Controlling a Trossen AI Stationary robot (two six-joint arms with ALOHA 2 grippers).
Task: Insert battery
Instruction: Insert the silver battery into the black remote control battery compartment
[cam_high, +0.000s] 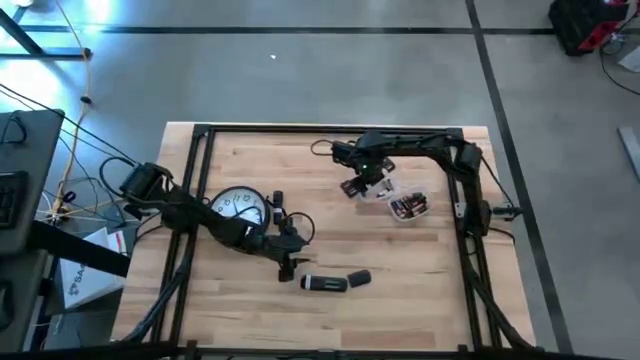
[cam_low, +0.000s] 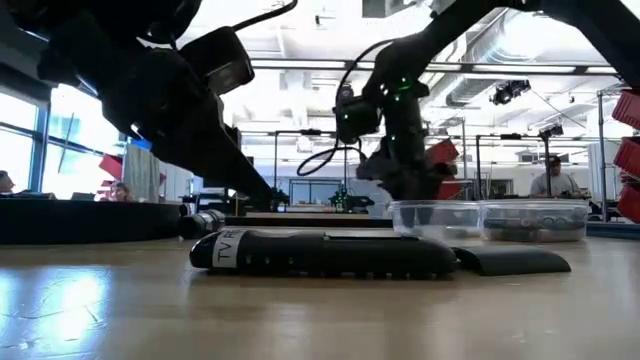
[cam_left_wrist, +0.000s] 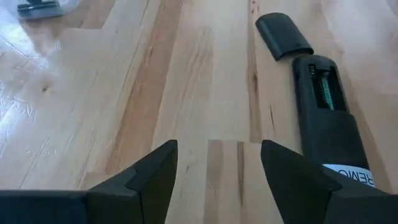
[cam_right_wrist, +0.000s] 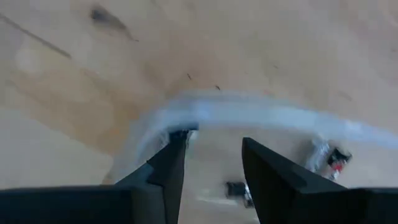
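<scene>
floor (cam_high: 300, 80): grey concrete, dark lines | windows (cam_low: 20, 140): bright | ceiling: ducts

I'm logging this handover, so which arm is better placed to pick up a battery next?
Right. The right gripper hangs open over the clear container holding batteries, while the left gripper is open beside the remote.

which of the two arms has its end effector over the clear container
The right end effector: it hangs open over the clear plastic container holding batteries. The left end effector, also open, is down by the black remote control instead.
</scene>
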